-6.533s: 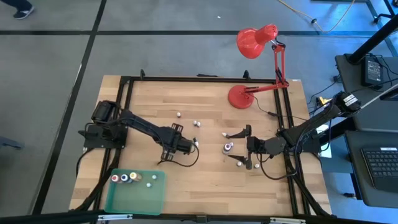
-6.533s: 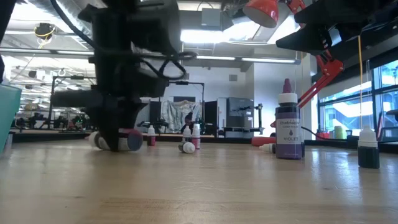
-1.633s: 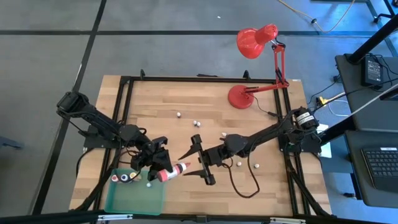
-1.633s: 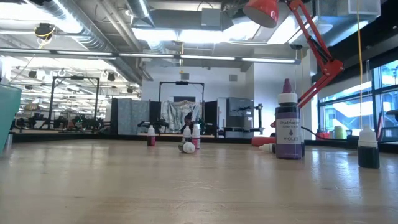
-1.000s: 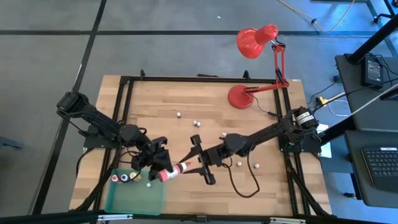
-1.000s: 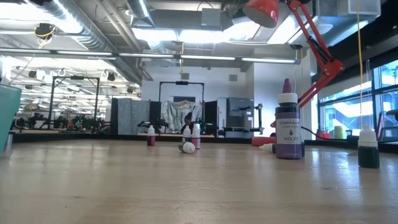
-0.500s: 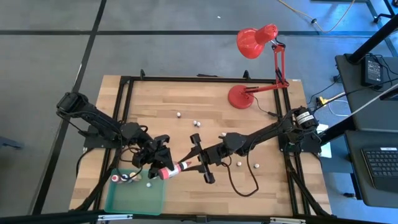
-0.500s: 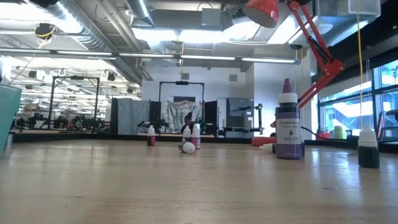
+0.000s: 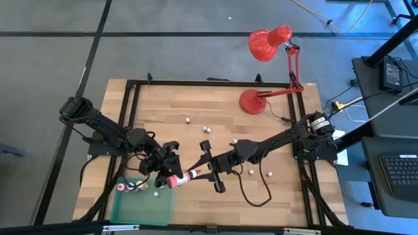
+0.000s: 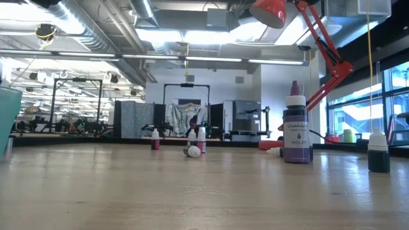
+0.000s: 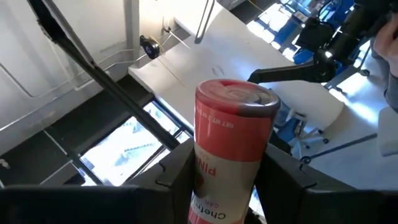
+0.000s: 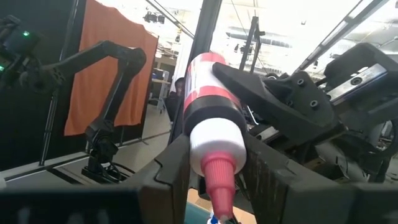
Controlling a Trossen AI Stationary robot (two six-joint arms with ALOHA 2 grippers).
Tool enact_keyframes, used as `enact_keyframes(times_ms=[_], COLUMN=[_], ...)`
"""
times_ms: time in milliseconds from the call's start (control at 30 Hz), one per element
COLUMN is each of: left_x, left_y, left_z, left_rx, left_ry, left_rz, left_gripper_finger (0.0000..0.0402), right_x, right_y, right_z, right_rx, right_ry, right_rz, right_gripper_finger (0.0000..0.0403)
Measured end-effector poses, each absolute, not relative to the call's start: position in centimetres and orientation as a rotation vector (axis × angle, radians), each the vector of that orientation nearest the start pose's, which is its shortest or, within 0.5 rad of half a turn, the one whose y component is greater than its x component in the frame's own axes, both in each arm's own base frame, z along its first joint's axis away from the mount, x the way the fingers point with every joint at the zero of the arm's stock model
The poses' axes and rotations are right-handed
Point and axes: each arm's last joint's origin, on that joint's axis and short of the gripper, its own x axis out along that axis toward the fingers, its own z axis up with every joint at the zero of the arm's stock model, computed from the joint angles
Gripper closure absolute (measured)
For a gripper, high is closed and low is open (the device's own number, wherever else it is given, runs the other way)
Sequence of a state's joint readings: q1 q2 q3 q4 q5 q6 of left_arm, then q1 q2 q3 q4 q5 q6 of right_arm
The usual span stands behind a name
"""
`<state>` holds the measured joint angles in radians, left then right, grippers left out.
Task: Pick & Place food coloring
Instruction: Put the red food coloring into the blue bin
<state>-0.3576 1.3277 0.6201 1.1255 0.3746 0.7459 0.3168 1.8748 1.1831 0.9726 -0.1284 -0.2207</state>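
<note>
A red-and-white food coloring bottle (image 9: pixel 178 179) with a pink tip hangs in the air just past the far right corner of the green tray (image 9: pixel 163 210). Both grippers are shut on it. My left gripper (image 9: pixel 168 171) comes at it from the far left. My right gripper (image 9: pixel 200 173) comes from the right. The left wrist view shows the bottle's red bottom end (image 11: pixel 236 99). The right wrist view shows its white shoulder (image 12: pixel 214 140) and pink tip. The low view shows neither gripper. My left gripper (image 11: pixel 227 183) pinches the bottle's labelled body (image 11: pixel 214 171) between its two fingers, and the red bottom end sticks out past them. The fingers come slanting from the table's far left and lie across the bottle. The bottle is clear of table and tray. My right gripper (image 12: pixel 214 171) has its two fingers on either side of the white shoulder (image 12: pixel 198 149), just behind the pink tip. It comes about level from the table's right, along the bottle, whose tip points back toward the wrist. The bottle lies roughly level in the air.
Three small bottles (image 9: pixel 130 187) and a whitish one stand in the tray's far part. Tiny bottles (image 9: pixel 204 128) dot the table's middle and right (image 9: pixel 268 175). A violet bottle (image 10: pixel 296 131) and a dark one (image 10: pixel 378 153) show in the low view. The red desk lamp (image 9: pixel 251 101) stands far right.
My left gripper has turned a long way and lifted the bottle from the table into the air beside the tray's corner. My right gripper has moved up and shut on the bottle's tip end.
</note>
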Motion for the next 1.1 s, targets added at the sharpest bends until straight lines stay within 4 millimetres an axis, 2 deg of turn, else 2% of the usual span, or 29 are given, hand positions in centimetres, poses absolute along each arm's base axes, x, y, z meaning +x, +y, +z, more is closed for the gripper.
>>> enact_keyframes(times_ms=[233,367,533,633,800,900,1000,1100], left_x=[24.8,25.2,25.7,25.6,24.9,24.1,23.6,22.9], left_y=[-10.4,-10.2,-10.0,-10.2,-10.4,-9.9,-9.2,-8.5], left_z=[28.4,28.0,26.8,26.4,25.0,26.0,24.9,25.6], left_rx=[0.633,0.549,0.49,0.477,0.421,0.379,0.348,0.282], left_ry=[-0.642,-0.528,-0.325,-0.249,-0.034,0.008,0.159,0.18], left_rz=[-0.526,-0.467,-0.351,-0.338,-0.307,-0.211,-0.109,0.019], left_gripper_finger=[0.0192,0.0158,0.0144,0.0145,0.0144,0.0146,0.0145,0.0144], right_x=[39.7,39.7,39.4,38.8,36.6,35.1,33.3,31.6], right_y=[13.4,13.4,13.4,13.4,13.5,13.7,13.8,13.5], right_z=[27.2,27.2,27.4,28.0,30.3,31.1,32.0,32.0], right_rx=[-0.188,-0.187,-0.178,-0.167,-0.217,-0.238,-0.253,-0.267], right_ry=[-0.329,-0.329,-0.302,-0.21,-0.044,0.039,0.135,0.271], right_rz=[0.408,0.406,0.411,0.39,0.237,0.2,0.196,0.156], right_gripper_finger=[0.0275,0.0274,0.0275,0.0276,0.0277,0.0277,0.0277,0.0277])
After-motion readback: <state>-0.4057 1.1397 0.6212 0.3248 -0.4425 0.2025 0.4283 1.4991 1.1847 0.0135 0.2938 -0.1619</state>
